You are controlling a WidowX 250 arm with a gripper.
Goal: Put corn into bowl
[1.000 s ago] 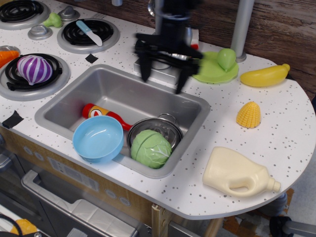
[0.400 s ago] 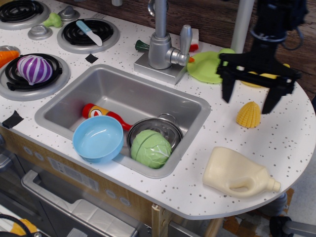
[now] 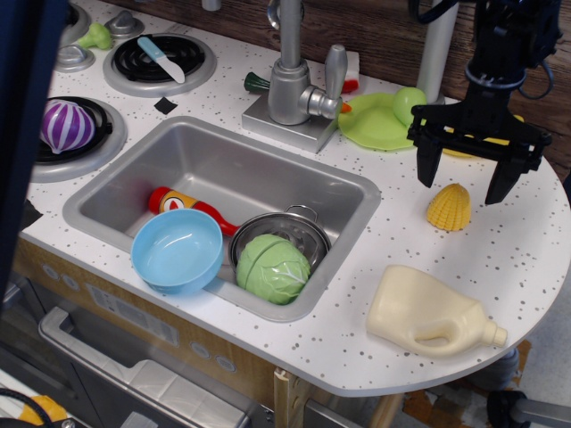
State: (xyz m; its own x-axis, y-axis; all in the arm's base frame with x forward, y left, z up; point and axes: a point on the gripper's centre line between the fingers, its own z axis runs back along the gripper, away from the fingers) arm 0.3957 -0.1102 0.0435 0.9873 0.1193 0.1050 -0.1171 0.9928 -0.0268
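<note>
The corn (image 3: 449,207) is a small yellow ridged dome standing on the white speckled counter at the right. My black gripper (image 3: 461,185) hangs open just above it, one finger at each side of the corn's top, not touching it. The light blue bowl (image 3: 177,250) sits empty in the front left corner of the steel sink (image 3: 205,165), far to the left of the corn.
A green cabbage (image 3: 273,267) lies in a steel bowl in the sink beside a red bottle (image 3: 183,203). A cream jug (image 3: 431,313) lies at the front right. A faucet (image 3: 290,82), a green plate (image 3: 379,120) and a yellow banana toy partly hidden behind my gripper stand at the back. A dark blurred object (image 3: 22,116) covers the left edge.
My gripper has swung from above the sink's back edge to the right and now hangs over the corn. A dark blurred shape has come in at the left edge.
</note>
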